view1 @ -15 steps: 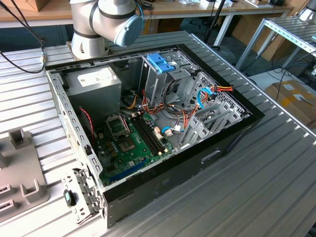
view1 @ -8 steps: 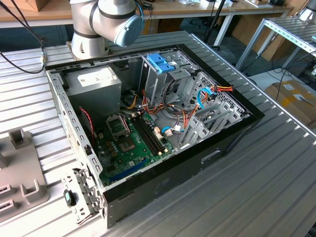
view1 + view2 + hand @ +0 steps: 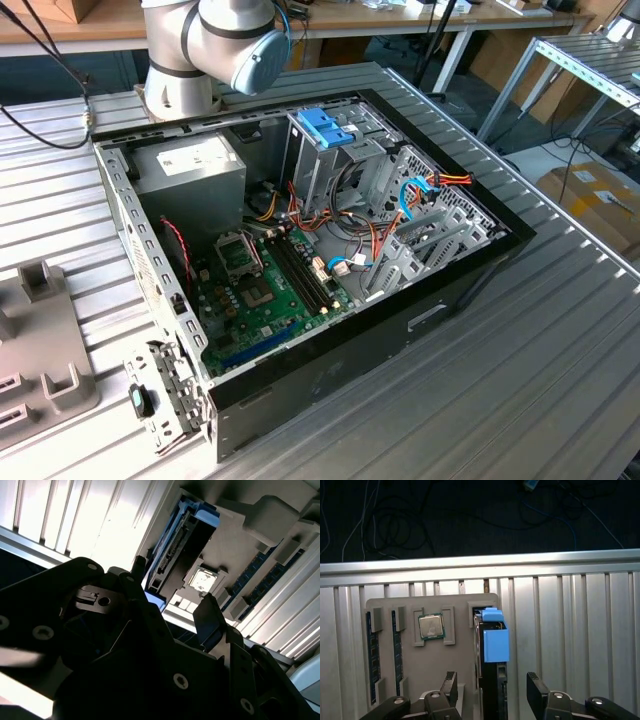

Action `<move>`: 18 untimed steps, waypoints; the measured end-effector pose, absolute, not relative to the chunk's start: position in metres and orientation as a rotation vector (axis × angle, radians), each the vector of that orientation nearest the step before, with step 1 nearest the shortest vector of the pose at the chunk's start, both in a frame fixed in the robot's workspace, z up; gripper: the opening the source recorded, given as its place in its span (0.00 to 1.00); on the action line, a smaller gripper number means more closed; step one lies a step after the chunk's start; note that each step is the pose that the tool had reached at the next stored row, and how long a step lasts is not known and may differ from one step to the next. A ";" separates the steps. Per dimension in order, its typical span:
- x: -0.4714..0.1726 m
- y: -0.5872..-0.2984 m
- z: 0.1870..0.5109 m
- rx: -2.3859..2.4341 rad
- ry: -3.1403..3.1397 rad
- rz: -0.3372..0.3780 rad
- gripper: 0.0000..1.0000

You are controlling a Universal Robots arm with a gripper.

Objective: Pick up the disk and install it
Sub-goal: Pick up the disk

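- While I watch both wrist views, the disk (image 3: pixel 495 645) stands on edge in its slot at one side of the grey fixture tray (image 3: pixel 455 605), with its light-blue carrier rails showing along its upper end.
- The gripper (image 3: pixel 493 684) hangs over it with its jaws spread, one finger on each side of the disk. I see a gap between each finger and the drive, so nothing is clamped.
- In the second wrist view the gripper (image 3: pixel 172 597) looks lined up with the disk (image 3: pixel 180 545) in the same way, the drive running between the two dark fingers.
- Beside the disk the tray also holds a processor chip (image 3: pixel 430 626) and two memory modules (image 3: pixel 370 650), which I judge to be no part of this job.
- In the exterior view the computer case (image 3: pixel 400 330) lies open on the slatted table (image 3: pixel 560 360), with the metal drive cage (image 3: pixel 330 170) and its blue latch (image 3: pixel 325 128) near the middle.
- My reading is that the task is at its very start. The approach to the disk looks made, but the grasp, the lift out of the tray, the carry to the case and the fitting are all not yet done.
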State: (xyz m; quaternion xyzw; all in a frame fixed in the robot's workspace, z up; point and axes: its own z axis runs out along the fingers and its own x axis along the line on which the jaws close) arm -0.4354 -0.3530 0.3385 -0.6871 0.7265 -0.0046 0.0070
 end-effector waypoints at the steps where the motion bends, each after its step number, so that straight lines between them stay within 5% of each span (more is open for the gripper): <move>1: -0.435 -0.353 0.338 -2.149 2.272 -0.014 0.66; 18: -0.435 -0.353 0.300 -2.149 2.272 -0.014 0.66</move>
